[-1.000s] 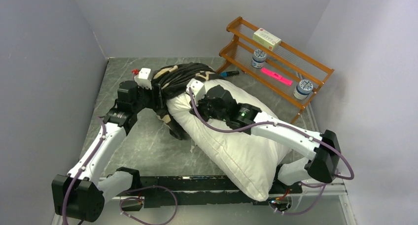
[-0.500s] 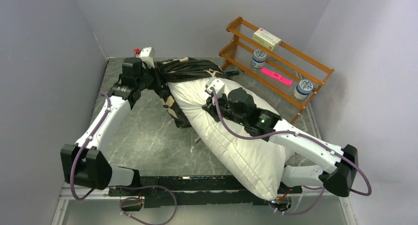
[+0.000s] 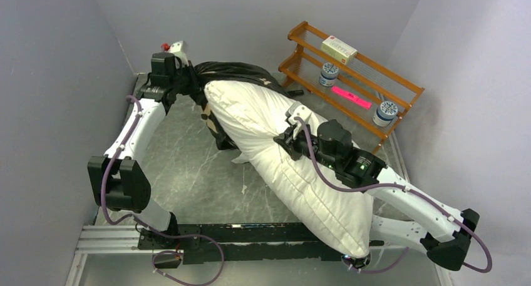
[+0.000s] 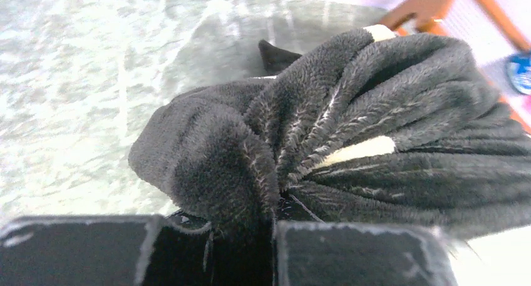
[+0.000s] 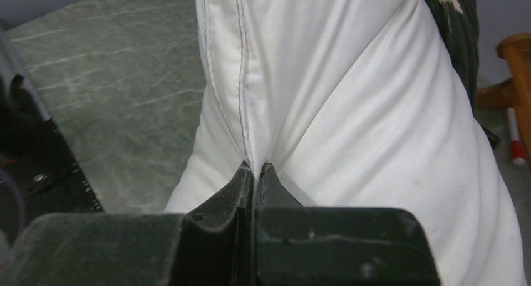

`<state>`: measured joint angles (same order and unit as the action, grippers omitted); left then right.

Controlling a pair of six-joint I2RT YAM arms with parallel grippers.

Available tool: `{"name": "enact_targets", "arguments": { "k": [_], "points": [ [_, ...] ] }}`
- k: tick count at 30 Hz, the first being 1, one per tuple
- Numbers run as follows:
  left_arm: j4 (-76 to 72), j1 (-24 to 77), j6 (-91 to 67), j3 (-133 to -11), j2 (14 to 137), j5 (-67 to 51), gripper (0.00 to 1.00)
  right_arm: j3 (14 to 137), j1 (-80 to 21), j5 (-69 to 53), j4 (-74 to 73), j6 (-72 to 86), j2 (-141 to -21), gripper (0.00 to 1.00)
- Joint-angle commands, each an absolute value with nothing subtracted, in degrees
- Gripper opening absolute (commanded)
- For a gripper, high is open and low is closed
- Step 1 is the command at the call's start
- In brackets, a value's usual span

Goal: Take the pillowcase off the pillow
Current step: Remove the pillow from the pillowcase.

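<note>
Top view: the pillow (image 3: 282, 154) lies diagonally on the surface (image 3: 188, 167), long axis running far-left to near-right. The pillowcase (image 3: 233, 72) is bunched over its far end, near the wooden rack (image 3: 350, 79).

Left wrist view: the left tool (image 4: 273, 226) pinches pillowcase plush.

Right wrist view: the right tool (image 5: 255, 170) pinches the pillow's stitched seam.

Around me stand plain pale grey-lilac walls (image 3: 250, 17) on three sides, evenly lit. The surface (image 3: 188, 167) before me is grey-green with pale marble veins. In its far right corner stands a two-tier wooden rack (image 3: 298, 27), set at an angle. It holds a small box (image 3: 339, 49) on top, and below two blue-labelled jars (image 3: 328, 74) with a pink strip (image 3: 350, 97) between them. A metal rail (image 3: 106, 239) runs along my near edge.
</note>
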<state>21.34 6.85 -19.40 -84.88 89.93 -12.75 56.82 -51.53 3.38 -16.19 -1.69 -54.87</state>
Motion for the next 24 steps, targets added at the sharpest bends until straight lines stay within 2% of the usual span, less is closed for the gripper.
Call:
{"name": "enact_targets", "arguments": {
  "k": [1, 8, 14, 16, 20, 24],
  "points": [
    [7.89, 1.91, -19.33, -77.56, 87.03, -0.19, 0.05, 55.61, -51.63, -5.56, -24.25, -1.4, -52.69, 0.0],
    [5.39, 1.88, -20.65, -62.97, 83.65, -2.34, 0.05, 55.71, -51.64, -17.63, -22.2, -2.08, -58.34, 0.0],
    [7.72, 1.89, -18.99, -57.94, 80.12, -1.25, 0.05, 55.53, -51.66, -22.25, -20.74, -1.34, -61.89, 0.02],
    [8.57, 1.86, -18.39, -57.17, 79.48, -2.17, 0.05, 56.05, -51.63, -22.94, -21.05, -0.94, -62.45, 0.12],
    [9.91, 1.93, -16.93, -56.33, 78.36, -3.95, 0.05, 59.66, -51.64, -23.68, -23.79, -0.63, -62.67, 0.44],
    [11.39, 1.92, -15.18, -56.36, 77.58, -5.45, 0.05, 65.3, -51.7, -22.05, -28.05, -0.58, -63.27, 0.63]
  ]
}}
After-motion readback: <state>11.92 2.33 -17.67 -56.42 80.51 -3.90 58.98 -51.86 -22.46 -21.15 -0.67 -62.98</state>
